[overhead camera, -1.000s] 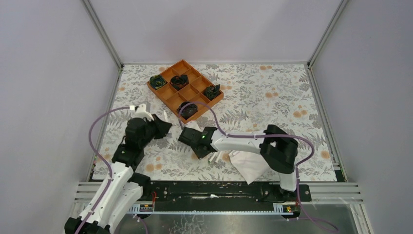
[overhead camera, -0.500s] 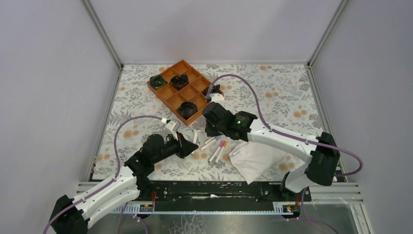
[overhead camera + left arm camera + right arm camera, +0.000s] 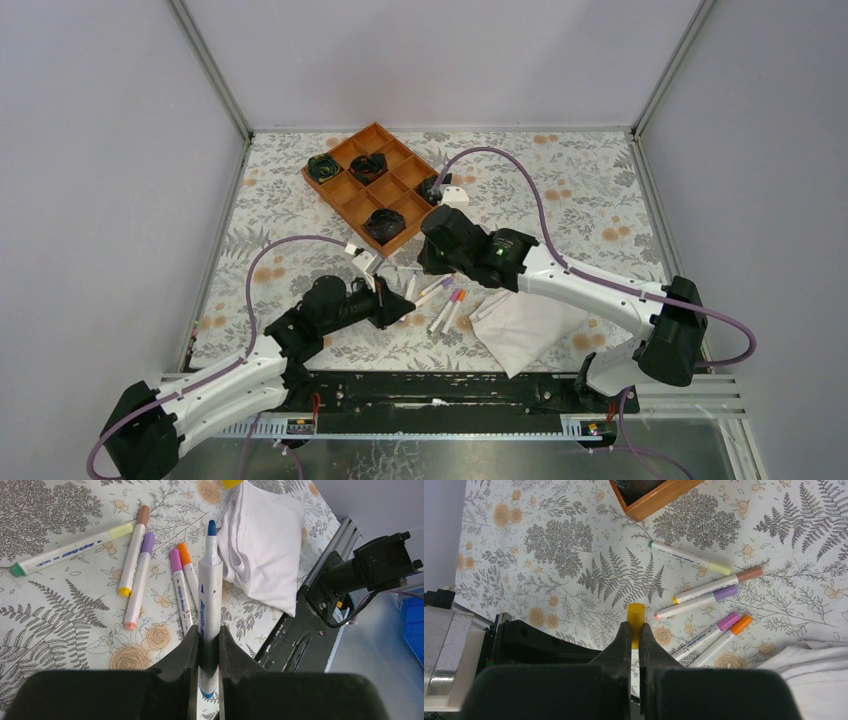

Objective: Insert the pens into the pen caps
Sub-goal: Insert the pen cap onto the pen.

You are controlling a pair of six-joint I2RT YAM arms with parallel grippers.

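My left gripper is shut on a white pen whose bare blue tip points away from the wrist, above the table. The right gripper is shut on a short yellow pen cap. In the top view the left gripper and right gripper sit close together, just left of several capped pens lying on the floral mat. These show purple, pink and orange caps.
An orange divided tray with dark bundles stands at the back. A folded white cloth lies right of the pens near the table's front rail. A green-ended pen lies nearest the tray.
The left arm has dropped and reached right with the pen. The right arm has risen and moved toward the back, uncovering the pens on the mat.
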